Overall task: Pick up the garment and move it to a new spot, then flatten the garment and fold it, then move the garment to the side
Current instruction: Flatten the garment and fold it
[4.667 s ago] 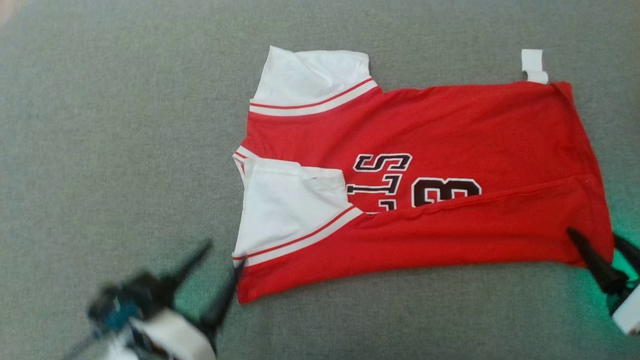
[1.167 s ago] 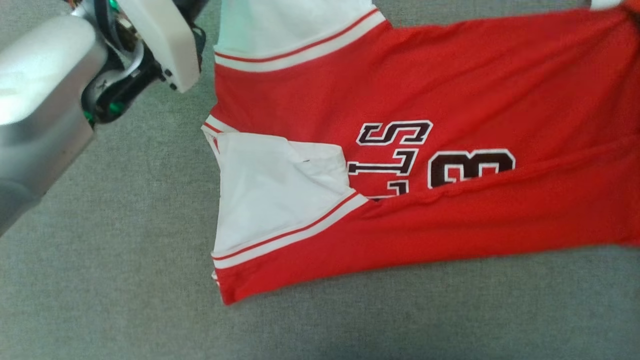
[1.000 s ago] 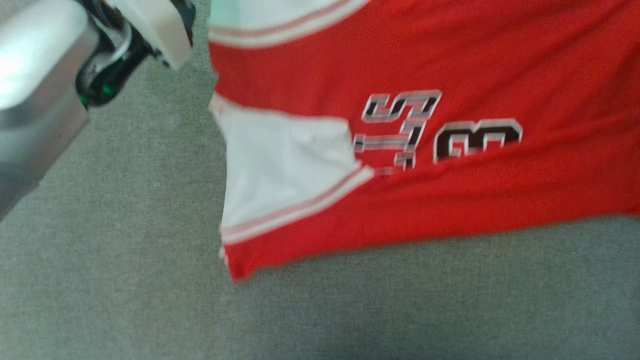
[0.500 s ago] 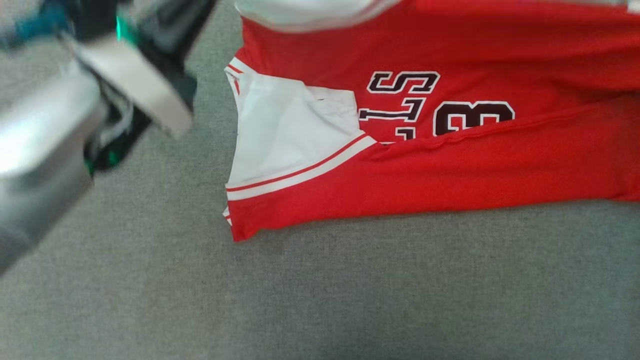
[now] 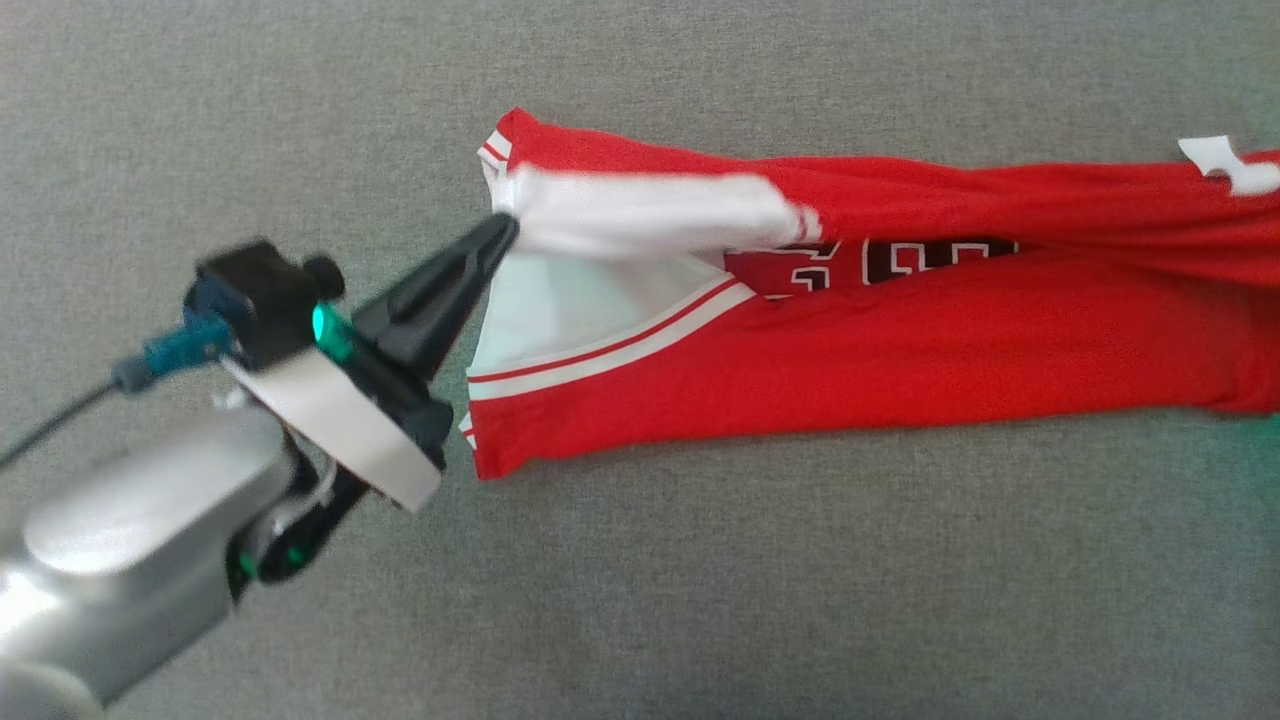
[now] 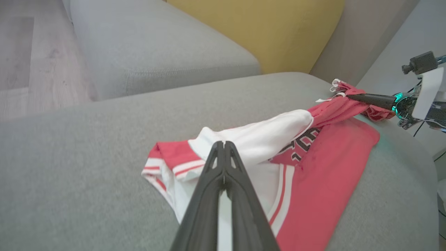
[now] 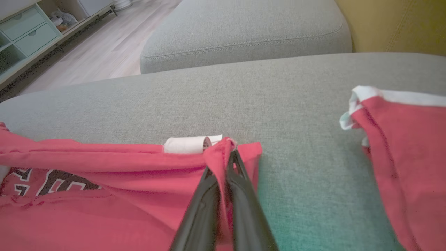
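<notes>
Gripping the white sleeve of the garment [image 5: 900,350] at its left end, the left hand [image 5: 500,228] reaches in from the lower left of the head view, its two dark fingers pressed together on the cloth. The left wrist view shows the fingertips meeting with no gap on the sleeve, which is lifted and pulled over the red body of the jersey. The garment lies stretched across the grey sofa seat [image 5: 700,600] from the centre to the right edge of the head view, a long narrow band with its upper edge drawn down over the black lettering [image 5: 870,265], so that only part of the letters shows.

At the far right of the left wrist view the right hand [image 6: 352,97] pinches the bunched red end of the garment. Its own wrist view shows the right hand's fingers closed on a fold of red hem, raised slightly off the seat. A white label [image 7: 188,144] curls just beside that fold, to its left.

A second piece of red cloth [image 7: 400,157] with a white edge lies at the right of the right wrist view, apart from the held hem; whether it belongs to the same garment I cannot tell. A yellow cushion [image 6: 261,31] stands behind the seat.
</notes>
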Tool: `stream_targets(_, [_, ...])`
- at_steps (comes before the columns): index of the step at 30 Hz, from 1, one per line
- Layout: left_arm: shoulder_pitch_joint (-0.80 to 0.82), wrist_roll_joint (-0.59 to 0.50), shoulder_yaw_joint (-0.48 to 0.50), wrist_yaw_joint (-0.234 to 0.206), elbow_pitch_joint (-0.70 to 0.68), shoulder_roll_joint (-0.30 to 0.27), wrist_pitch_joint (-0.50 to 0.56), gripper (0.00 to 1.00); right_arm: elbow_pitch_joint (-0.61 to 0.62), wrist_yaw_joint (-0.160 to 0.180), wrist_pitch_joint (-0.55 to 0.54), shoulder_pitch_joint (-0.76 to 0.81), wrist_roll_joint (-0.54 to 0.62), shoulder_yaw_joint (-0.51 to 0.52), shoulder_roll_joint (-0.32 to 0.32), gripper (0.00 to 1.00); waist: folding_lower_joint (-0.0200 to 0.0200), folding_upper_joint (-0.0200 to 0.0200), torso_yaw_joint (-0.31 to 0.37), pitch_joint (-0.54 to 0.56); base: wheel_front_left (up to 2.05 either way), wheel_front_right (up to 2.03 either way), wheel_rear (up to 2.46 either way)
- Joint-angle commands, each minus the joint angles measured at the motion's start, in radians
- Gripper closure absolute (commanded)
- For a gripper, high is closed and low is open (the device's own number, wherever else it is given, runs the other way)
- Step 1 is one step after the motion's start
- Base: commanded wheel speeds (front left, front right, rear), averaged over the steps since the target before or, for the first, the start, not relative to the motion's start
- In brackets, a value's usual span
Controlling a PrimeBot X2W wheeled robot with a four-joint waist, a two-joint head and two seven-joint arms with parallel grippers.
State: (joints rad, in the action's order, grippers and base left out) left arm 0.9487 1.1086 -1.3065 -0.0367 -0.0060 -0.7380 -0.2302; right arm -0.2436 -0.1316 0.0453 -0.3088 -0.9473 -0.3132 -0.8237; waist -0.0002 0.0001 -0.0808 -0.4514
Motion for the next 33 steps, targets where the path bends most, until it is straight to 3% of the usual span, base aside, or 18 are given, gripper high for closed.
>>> stream_targets(1, [-0.016, -0.001, 0.036, -0.014, -0.015, -0.033, -0.011, 1.00, 0.022, 0.001, 0.006, 0.041, 0.014, 0.013, -0.020, 1.00, 0.0002, -0.0001, -0.001, -0.003, 0.00, 0.00, 0.00])
stream_targets(2, [-0.038, 0.009, 0.035, -0.018, -0.010, -0.026, -0.010, 1.00, 0.019, 0.001, 0.004, 0.049, 0.024, 0.019, -0.010, 0.72, 0.0002, -0.0001, -0.001, -0.004, 0.00, 0.00, 0.00])
stream_targets(3, [-0.054, 0.012, 0.035, -0.016, -0.005, -0.017, -0.012, 1.00, 0.012, 0.001, 0.003, 0.054, 0.038, 0.026, 0.001, 0.11, 0.0002, -0.0001, 0.000, -0.005, 0.00, 0.00, 0.00])
stream_targets(4, [-0.071, 0.022, 0.038, -0.018, 0.002, -0.002, -0.015, 0.91, 0.005, 0.001, 0.008, 0.056, 0.054, 0.035, 0.015, 0.00, 0.0002, -0.0001, 0.000, -0.005, 0.00, 0.00, 0.00])
stream_targets(5, [-0.085, 0.026, 0.042, -0.018, 0.010, 0.013, -0.019, 0.67, -0.006, 0.001, 0.017, 0.057, 0.070, 0.048, 0.033, 0.00, 0.0002, -0.0001, -0.001, -0.004, 0.00, 0.00, 0.00])
stream_targets(6, [-0.098, 0.026, 0.048, -0.019, 0.022, 0.028, -0.022, 0.00, -0.015, 0.001, 0.026, 0.059, 0.080, 0.061, 0.054, 0.00, 0.0002, -0.0001, -0.001, 0.000, 0.00, 0.00, 0.00])
stream_targets(9, [-0.141, -0.006, 0.099, -0.047, 0.055, 0.078, -0.030, 0.00, -0.032, 0.001, 0.064, 0.080, 0.110, 0.108, 0.112, 0.00, 0.0002, -0.0001, 0.002, 0.018, 0.00, 0.00, 0.00])
stream_targets(11, [-0.191, -0.062, 0.188, -0.081, 0.057, 0.119, -0.031, 0.00, -0.046, 0.001, 0.092, 0.101, 0.131, 0.149, 0.154, 0.00, 0.0002, -0.0001, 0.003, 0.031, 0.00, 0.00, 0.00])
stream_targets(16, [-0.397, -0.282, 0.435, -0.185, 0.027, 0.240, -0.031, 0.00, -0.079, 0.001, 0.130, 0.156, 0.185, 0.255, 0.278, 0.00, 0.0002, -0.0001, 0.004, 0.080, 0.00, 0.00, 0.00])
stream_targets(20, [-0.568, -0.461, 0.598, -0.225, -0.004, 0.343, -0.031, 0.00, -0.098, 0.001, 0.117, 0.167, 0.216, 0.307, 0.354, 0.00, 0.0002, -0.0001, -0.005, 0.123, 0.00, 0.00, 0.00])
stream_targets(23, [-0.677, -0.573, 0.690, -0.223, -0.029, 0.423, -0.031, 0.00, -0.114, 0.001, 0.110, 0.151, 0.234, 0.345, 0.383, 0.00, 0.0002, -0.0001, -0.025, 0.155, 0.00, 0.00, 0.00])
stream_targets(24, [-0.677, -0.573, 0.690, -0.223, -0.029, 0.423, -0.031, 0.00, -0.114, 0.001, 0.110, 0.151, 0.234, 0.345, 0.383, 0.00, 0.0002, -0.0001, -0.025, 0.155, 0.00, 0.00, 0.00])
stream_targets(29, [-0.812, -0.690, 0.788, -0.169, -0.054, 0.517, -0.031, 0.00, -0.133, 0.001, 0.108, 0.096, 0.303, 0.423, 0.397, 0.00, 0.0002, -0.0001, -0.061, 0.194, 0.00, 0.00, 0.00])
stream_targets(33, [-0.861, -0.752, 0.838, -0.118, -0.050, 0.566, -0.031, 0.00, -0.184, 0.001, 0.023, 0.059, 0.349, 0.432, 0.414, 0.00, 0.0002, -0.0001, -0.084, 0.214, 0.00, 0.00, 0.00])
